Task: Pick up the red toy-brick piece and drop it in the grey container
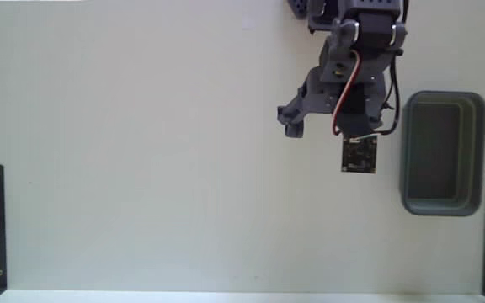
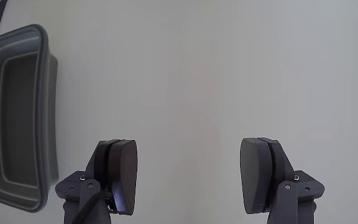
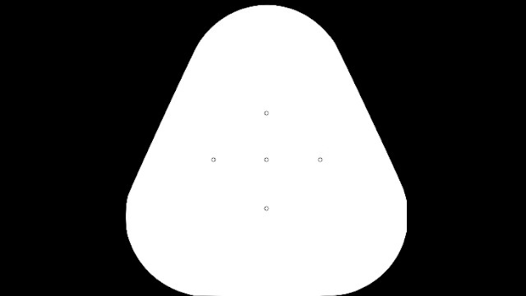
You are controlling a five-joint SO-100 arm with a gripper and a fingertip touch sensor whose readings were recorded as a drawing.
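With its two fingers spread wide and nothing between them, the gripper (image 2: 188,177) hangs over bare white table (image 1: 141,168). Behind it, the arm (image 1: 343,76) reaches down from the fixed view's top edge. Just right sits the grey container (image 1: 442,202), hollow empty. No red toy-brick piece is visible.

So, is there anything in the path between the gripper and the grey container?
Nothing visible. In the wrist view the gripper is open with nothing between its fingers, and only bare table separates it from the grey container at left. The fixed view agrees. The red toy-brick piece appears in neither view, so its own path cannot be judged.
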